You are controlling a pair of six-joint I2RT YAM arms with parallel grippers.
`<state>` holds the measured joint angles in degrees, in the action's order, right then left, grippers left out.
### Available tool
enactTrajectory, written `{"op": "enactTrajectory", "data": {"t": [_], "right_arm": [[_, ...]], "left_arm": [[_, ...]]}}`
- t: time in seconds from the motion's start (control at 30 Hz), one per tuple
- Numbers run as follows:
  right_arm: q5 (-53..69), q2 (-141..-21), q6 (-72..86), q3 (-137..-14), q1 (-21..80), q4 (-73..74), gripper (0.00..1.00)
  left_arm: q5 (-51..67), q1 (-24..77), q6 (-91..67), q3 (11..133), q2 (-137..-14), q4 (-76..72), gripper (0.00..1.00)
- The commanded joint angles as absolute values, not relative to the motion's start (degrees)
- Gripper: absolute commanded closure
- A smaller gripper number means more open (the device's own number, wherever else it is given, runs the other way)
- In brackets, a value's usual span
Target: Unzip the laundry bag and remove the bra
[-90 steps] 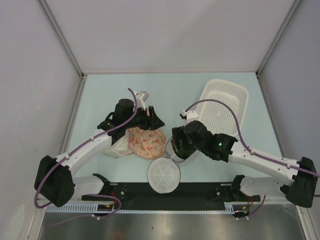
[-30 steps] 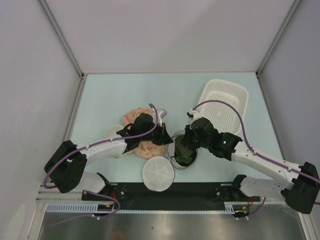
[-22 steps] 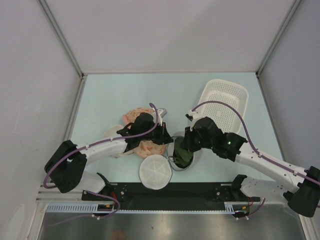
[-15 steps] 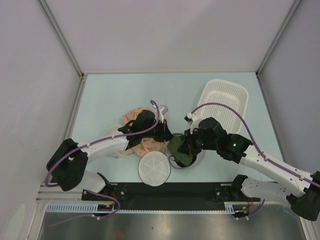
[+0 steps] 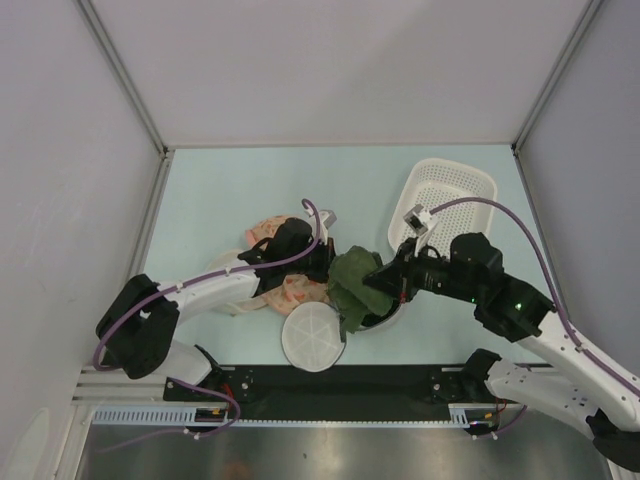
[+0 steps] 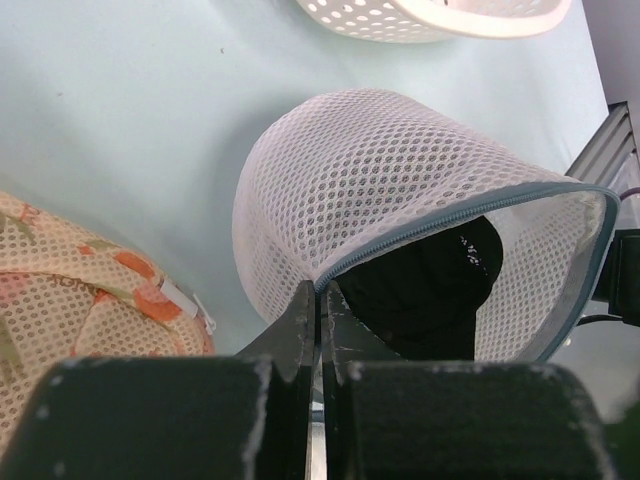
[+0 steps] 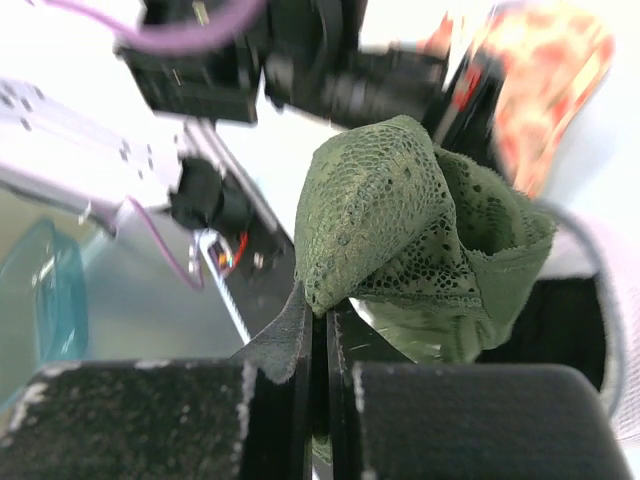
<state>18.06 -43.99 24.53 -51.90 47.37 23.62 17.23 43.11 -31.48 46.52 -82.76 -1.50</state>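
Right jaws clenched on fold of bra [image 7: 400,200], dark green lace, bunched above mouth of laundry bag [image 6: 380,170]; dark fabric shows inside mouth. Left jaws pinched shut on bag's zipper rim, pinning it near counter [image 5: 220,190]. Do well: left anchors rim, right draws up and away slowly; lace may snag on zipper.

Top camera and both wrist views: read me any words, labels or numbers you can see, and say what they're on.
No text can be read in any view.
The white tag on the peach floral item: too small to read.
On the laundry bag, bra and basket: no print shows.
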Motion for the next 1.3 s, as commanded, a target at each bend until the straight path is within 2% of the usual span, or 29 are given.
{"op": "enactTrajectory", "data": {"t": [0.0, 0.3, 0.67, 0.9, 1.27], "right_arm": [[12.23, -42.71, 23.12, -57.56, 45.89, 20.83, 1.0], [4.76, -45.96, 17.06, -67.48, 41.31, 23.11, 1.0], [2.29, -52.38, 10.46, -79.98, 29.02, 25.93, 1.0], [6.67, -55.45, 10.98, -78.49, 17.94, 24.53, 1.0], [18.0, -58.8, 16.69, -66.72, 3.09, 17.58, 1.0]], "left_arm": [[16.17, 42.8, -31.11, 48.78, -81.91, -1.32, 1.0], [15.47, 42.71, -31.03, 48.43, -81.12, -0.88, 1.0], [15.38, 42.54, -31.11, 48.52, -80.86, -0.97, 1.0], [15.38, 42.45, -30.94, 48.34, -80.6, -0.88, 1.0], [15.29, 42.28, -30.76, 47.99, -79.89, -0.88, 1.0]]}}
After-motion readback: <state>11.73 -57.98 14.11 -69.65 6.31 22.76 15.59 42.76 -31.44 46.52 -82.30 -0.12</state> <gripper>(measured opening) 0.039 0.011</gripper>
